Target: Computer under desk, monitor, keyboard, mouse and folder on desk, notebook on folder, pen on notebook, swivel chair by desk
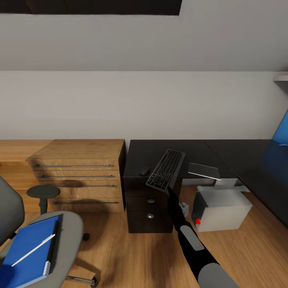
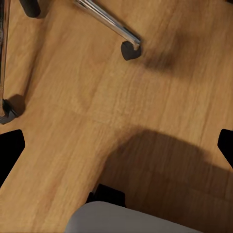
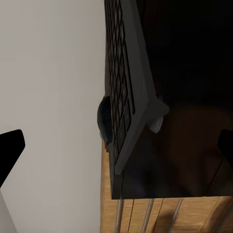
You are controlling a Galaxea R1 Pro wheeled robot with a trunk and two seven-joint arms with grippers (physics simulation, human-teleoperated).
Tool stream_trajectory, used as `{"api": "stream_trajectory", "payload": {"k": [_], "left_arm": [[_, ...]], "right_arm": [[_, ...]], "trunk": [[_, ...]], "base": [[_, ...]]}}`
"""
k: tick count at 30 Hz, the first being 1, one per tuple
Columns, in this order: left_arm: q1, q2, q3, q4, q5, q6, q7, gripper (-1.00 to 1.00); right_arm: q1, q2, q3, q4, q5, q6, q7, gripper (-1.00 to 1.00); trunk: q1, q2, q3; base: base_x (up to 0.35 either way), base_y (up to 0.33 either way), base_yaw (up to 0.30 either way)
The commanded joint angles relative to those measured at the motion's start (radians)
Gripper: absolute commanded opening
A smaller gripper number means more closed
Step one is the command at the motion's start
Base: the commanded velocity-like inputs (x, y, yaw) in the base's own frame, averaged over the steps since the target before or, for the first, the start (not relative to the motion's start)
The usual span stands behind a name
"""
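black right arm [image 1: 188,236] outstretched, tool [image 1: 170,191] under keyboard [image 1: 166,169]

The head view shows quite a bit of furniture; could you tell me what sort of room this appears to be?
Probably a home office corner, perhaps in a bedroom: a black desk against a plain wall, a computer on the wooden floor beneath it, a keyboard jutting over the desk edge, and a light wooden drawer chest beside it.

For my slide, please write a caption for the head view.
Right hand at the keyboard on the desk, beside the mouse.
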Motion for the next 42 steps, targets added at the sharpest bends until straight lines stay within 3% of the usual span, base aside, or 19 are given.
{"api": "stream_trajectory", "payload": {"k": [1,9,28,42], "left_arm": [[-0.001,0.000,0.008,0.001,0.004,-0.001,-0.010,1.00],[-0.001,0.003,0.010,0.000,0.004,-0.002,-0.008,1.00],[-0.001,0.003,0.011,-0.001,0.005,-0.002,-0.008,1.00],[-0.001,0.003,0.011,-0.001,0.004,-0.001,-0.006,1.00]], "right_arm": [[-0.001,0.000,0.003,0.001,-0.008,-0.004,0.004,1.00],[-0.001,0.000,0.002,0.003,-0.008,-0.006,0.004,1.00],[-0.001,-0.001,0.000,0.003,-0.008,-0.007,0.004,1.00],[-0.001,-0.001,0.004,0.005,-0.006,-0.007,0.002,1.00]], "trunk": [[0.000,0.000,-0.001],[0.000,0.000,-0.001],[0.073,-0.133,-0.060],[0.073,-0.133,-0.060]], "base": [[0.000,0.000,0.000],[0.000,0.000,0.000],[0.000,0.000,0.000],[0.000,0.000,0.000]]}}
